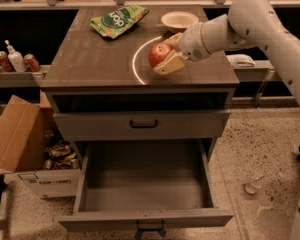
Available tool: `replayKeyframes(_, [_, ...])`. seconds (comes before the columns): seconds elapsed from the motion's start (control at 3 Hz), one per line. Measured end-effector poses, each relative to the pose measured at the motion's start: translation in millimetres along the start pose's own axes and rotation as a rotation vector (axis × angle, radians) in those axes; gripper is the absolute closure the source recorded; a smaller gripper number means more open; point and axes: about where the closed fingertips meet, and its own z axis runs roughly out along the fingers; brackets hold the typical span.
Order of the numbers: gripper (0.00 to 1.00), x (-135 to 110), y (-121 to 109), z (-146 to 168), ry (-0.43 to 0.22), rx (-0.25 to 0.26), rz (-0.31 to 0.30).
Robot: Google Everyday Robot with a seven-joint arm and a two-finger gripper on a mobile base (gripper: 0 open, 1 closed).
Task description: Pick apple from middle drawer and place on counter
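Observation:
The red apple (159,54) with a yellowish patch is held between the pale fingers of my gripper (168,53) over the counter (100,54), right of centre, inside the thin white arc. Whether it rests on the top or hovers just above it I cannot tell. My white arm comes in from the upper right. The middle drawer (146,204) is pulled wide open below, and its bare grey floor holds nothing.
A green chip bag (118,19) and a white bowl (179,20) lie at the back of the counter. A closed drawer front with a dark handle (143,124) sits above the open drawer. A cardboard box (25,144) stands at left; cans and a bottle (15,60) stand on a left shelf.

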Motion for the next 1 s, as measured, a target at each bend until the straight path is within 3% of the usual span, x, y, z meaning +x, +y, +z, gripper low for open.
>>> replayKeyframes(0.33, [1.0,-1.2,-12.0,13.6,0.004,-0.007,0.022])
replayKeyframes(0.67, [0.82,-2.9,-20.7,27.4,0.017,-0.014,0.026])
replayKeyframes(1.0, [0.58,-5.0,-26.7,37.5,0.029,-0.02,0.023])
